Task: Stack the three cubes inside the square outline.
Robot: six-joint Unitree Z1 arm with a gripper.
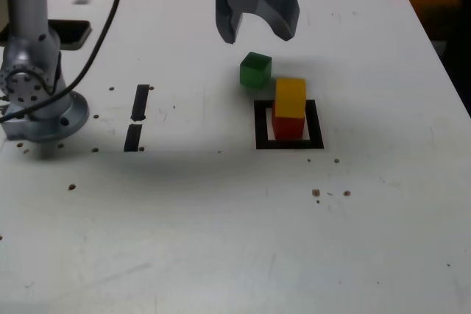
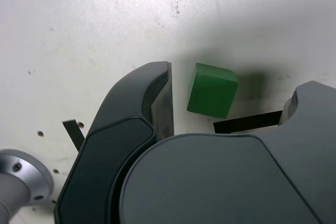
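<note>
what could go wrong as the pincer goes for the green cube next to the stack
The green cube sits close behind the yellow cube stacked on the red cube; the open pincer could clip that stack on its way down. The green cube also looks turned relative to the jaws in the wrist view, so it might twist when gripped.

The gripper (image 1: 257, 29) hangs above the counter (image 1: 221, 218) with its two dark grey fingers (image 1: 229, 16) spread wide and pointing down, nothing held between them. Taking the arm's silver base (image 1: 40, 108) as the landmark, the gripper sits well apart from it, toward the exterior view's right and further back. In the wrist view the curved fingers (image 2: 142, 108) stand apart, and the base's flange (image 2: 21, 182) shows beyond one of them.
</note>
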